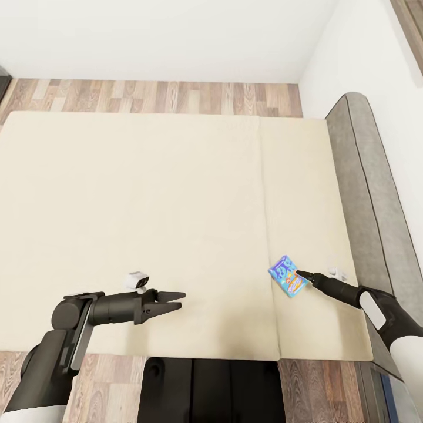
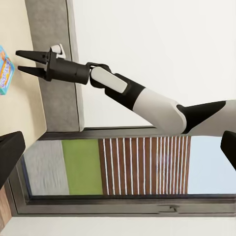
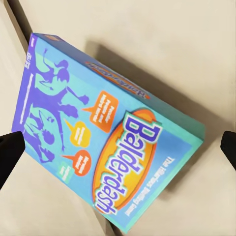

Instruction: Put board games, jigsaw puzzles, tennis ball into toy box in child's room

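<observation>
- Bed [image 1: 147, 223]: cream mattress in two panels, seam running between them; a grey headboard [image 1: 367, 176] stands along its right side, by the white wall.
- Blue game [image 1: 287, 275]: small box lettered "Balderdash", lying flat on the narrower right panel, just beside the seam. In the right wrist view the box [image 3: 105, 132] is seen from close above, at a slant to the fingers.
- Right gripper [image 1: 303, 274]: pointed at the game's near edge, tips at or just short of it; contact cannot be confirmed. From the left wrist view the right gripper [image 2: 24, 62] is seen with jaws parted, nothing between them.
- Left gripper [image 1: 174, 300]: held well above the wide panel, well apart from the game, fingers wide open and empty.
- Step judged: approach to a pick of the game; no grasp made yet.
- Risks: the box lies flat on a soft surface, so little edge is offered; fingers closed from this slant could skid over the lid or push the box away across the seam. A pinch on one corner alone could let the box swing or drop once lifted. Pressing down too far could bury the tips in the mattress.
</observation>
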`<state>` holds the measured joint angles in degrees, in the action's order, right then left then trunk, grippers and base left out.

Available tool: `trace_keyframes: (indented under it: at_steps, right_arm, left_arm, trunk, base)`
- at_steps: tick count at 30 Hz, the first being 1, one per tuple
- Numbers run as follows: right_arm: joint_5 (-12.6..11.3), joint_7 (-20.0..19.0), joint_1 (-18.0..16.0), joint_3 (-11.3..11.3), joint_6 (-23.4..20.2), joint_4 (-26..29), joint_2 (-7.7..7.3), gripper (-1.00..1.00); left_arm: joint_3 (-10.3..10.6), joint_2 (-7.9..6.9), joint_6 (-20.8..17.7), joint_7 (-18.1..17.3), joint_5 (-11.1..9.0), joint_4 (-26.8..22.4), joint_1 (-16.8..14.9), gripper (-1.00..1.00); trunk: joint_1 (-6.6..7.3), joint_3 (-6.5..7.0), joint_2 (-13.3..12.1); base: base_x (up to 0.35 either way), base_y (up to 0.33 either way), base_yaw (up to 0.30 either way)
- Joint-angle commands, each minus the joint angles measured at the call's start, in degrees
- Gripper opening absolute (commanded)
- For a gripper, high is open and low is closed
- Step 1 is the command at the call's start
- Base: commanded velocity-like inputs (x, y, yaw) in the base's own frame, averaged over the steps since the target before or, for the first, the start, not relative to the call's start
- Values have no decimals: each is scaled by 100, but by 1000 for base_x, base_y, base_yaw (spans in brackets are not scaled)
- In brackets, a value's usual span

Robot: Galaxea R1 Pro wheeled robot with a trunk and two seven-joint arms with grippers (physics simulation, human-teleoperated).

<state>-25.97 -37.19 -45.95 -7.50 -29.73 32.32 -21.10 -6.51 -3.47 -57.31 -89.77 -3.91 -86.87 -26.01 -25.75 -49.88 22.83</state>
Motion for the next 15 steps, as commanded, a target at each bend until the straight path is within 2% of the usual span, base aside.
trace_keyframes:
  at_steps: [1,15]
  right_arm:
    - [-27,-8,-2,-15,-43,1,1,100]
    - [-24,-8,-3,-10,-42,19,1,100]
  left_arm:
    - [2,0,-61,-23,4,0,-1,100]
    - [9,3,-61,-23,4,1,-2,100]
  trunk:
    - [-3,-12,9]
    - [-3,-67,9]
  base:
    - [0,0,0]
    - [0,0,0]
